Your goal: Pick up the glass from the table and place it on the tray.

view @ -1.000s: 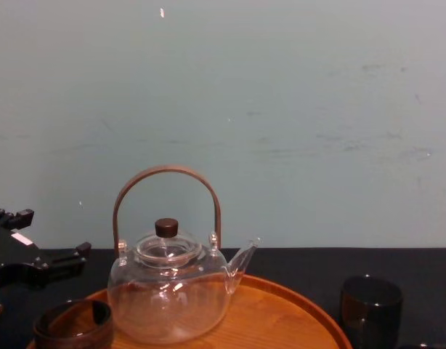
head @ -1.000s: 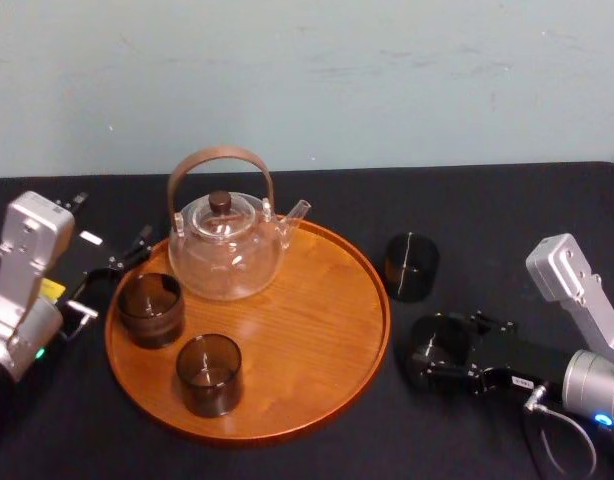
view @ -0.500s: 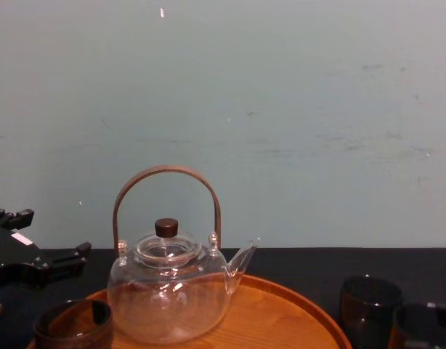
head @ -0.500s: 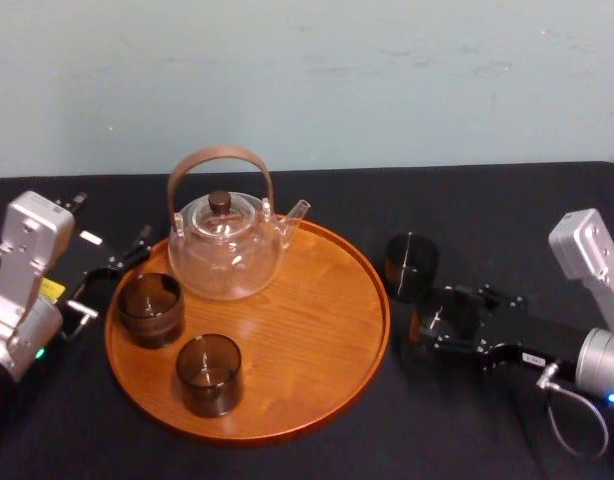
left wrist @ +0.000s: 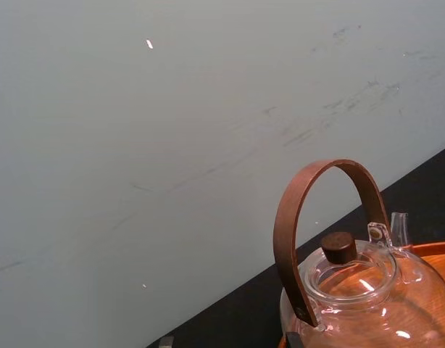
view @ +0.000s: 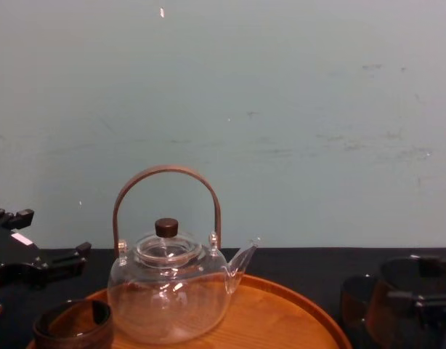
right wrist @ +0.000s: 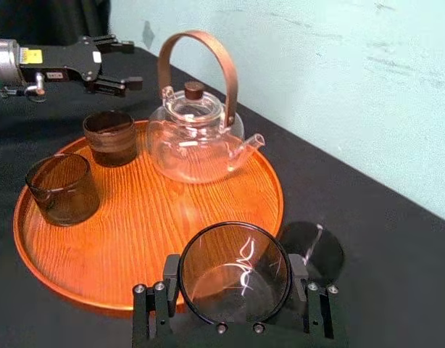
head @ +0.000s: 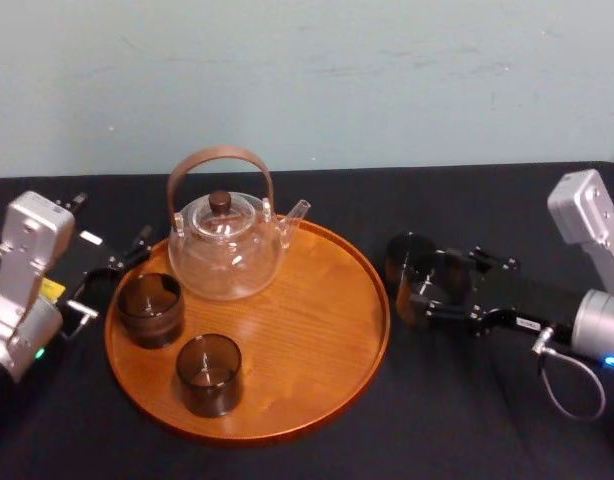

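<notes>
Pale blue-green wall, faintly scuffed, evenly lit

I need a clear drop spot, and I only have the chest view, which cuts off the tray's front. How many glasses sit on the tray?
Observer: Two on the tray: a rear glass beside the parked left end effector, and a front glass nearer the robot.
Operator: Is the right end effector properly around its glass?
Observer: Yes. The right wrist view shows the held glass between the right end effector's fingers, one on each side.
Operator: Where is room?
Observer: From the head view, the tray's right half, nearest the held glass, is bare wood.
</notes>
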